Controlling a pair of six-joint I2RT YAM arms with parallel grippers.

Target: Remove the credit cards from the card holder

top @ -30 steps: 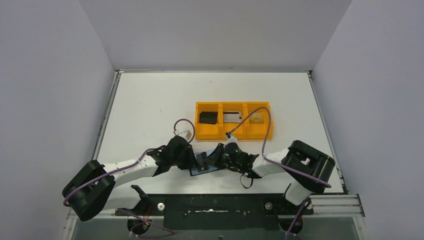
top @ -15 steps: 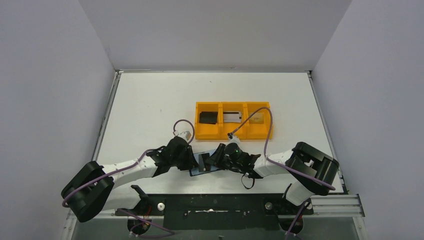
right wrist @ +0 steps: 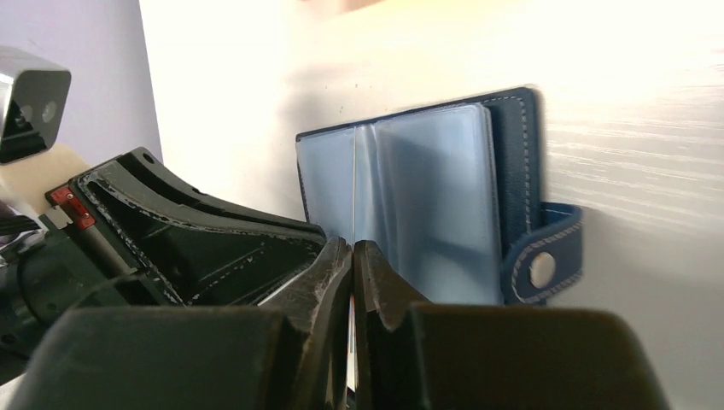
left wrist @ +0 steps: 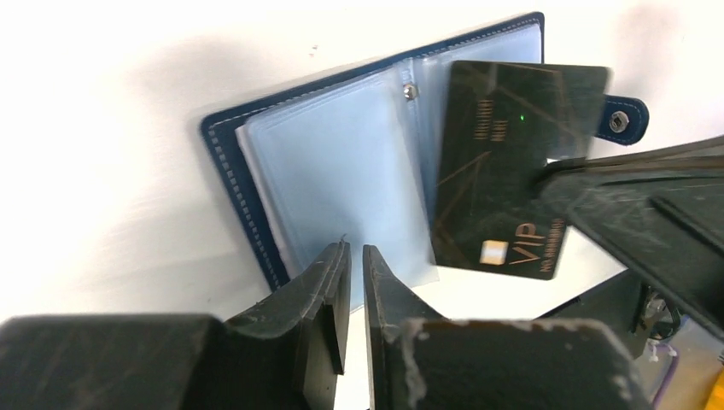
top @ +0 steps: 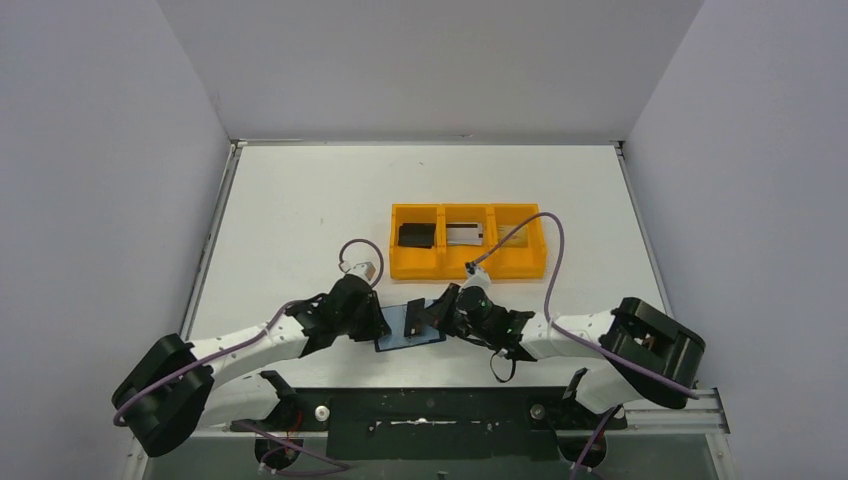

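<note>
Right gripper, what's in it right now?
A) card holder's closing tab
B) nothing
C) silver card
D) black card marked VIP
D: the right gripper is shut on the edge of the black card printed VIP, held over the open card holder.

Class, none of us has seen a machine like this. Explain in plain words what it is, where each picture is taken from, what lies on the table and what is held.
Two robot arms, left arm and right arm, are bolted to the table along its near edge. One picture looks down from above; the other two come from a camera on each wrist. On the table lie an open navy card holder and an orange tray containing a black card and a silver card. The right tool is shut on a VIP card, apparently free of the pockets. The left tool seems to pinch a clear pocket, steadying the card holder.
</note>
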